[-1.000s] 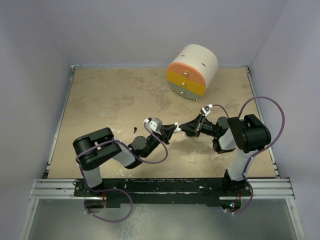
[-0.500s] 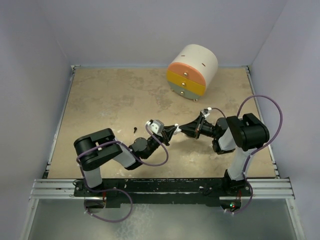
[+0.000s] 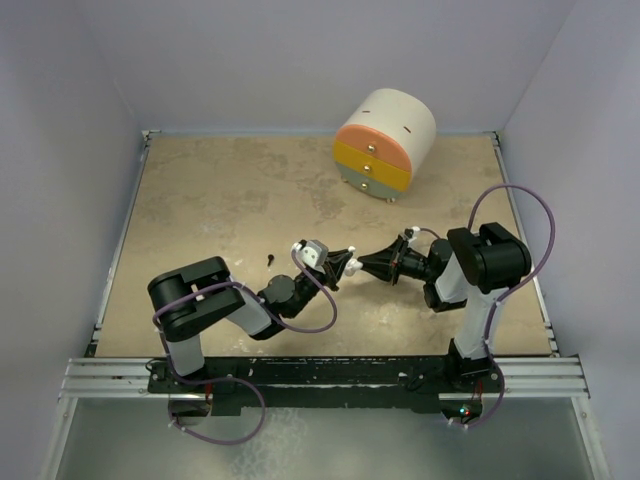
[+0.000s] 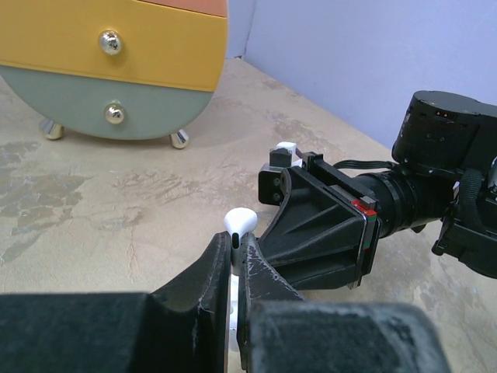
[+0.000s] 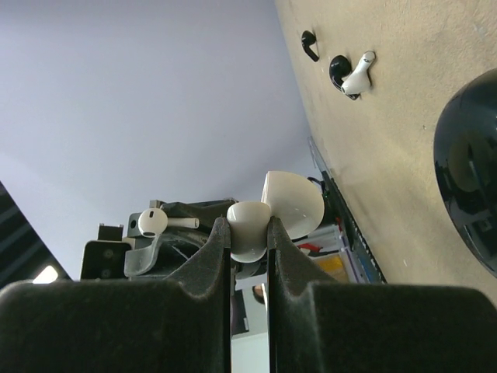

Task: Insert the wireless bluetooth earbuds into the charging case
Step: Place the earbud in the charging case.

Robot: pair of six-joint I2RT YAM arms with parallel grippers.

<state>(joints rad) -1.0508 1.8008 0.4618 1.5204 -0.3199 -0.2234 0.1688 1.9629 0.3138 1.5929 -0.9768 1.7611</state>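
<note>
**Desk:** What did we have at mid-bench?

**Field:** We had the two arms nose to nose. The left tool (image 3: 346,266) and the right tool (image 3: 364,266) stood tip to tip, on the near side of the cream-and-orange drawer unit (image 3: 385,140).

**Desk:** And the grips?

**Field:** The left tool was clamped on a white earbud (image 4: 239,222), whose rounded head stood just above the closed fingers. The right tool was pinched shut on the white rounded charging case.

**Desk:** What was beside the right tool?

**Field:** In the right wrist view we saw a glossy black dome. It lay against the bench (image 3: 200,200) close beside the right tool and was cut off by the frame edge. From above we could not pick it out among the black arm parts.

**Desk:** Anything else on the bench?

**Field:** From above, we saw a small dark speck (image 3: 271,258) lying left of the tools. The right wrist view showed a small black bit (image 5: 309,43) and, just beside it, a white earbud lying against a black one (image 5: 351,74). All three lay on the bench well apart from the dome. We could not tell which of the three matched the speck.
</note>
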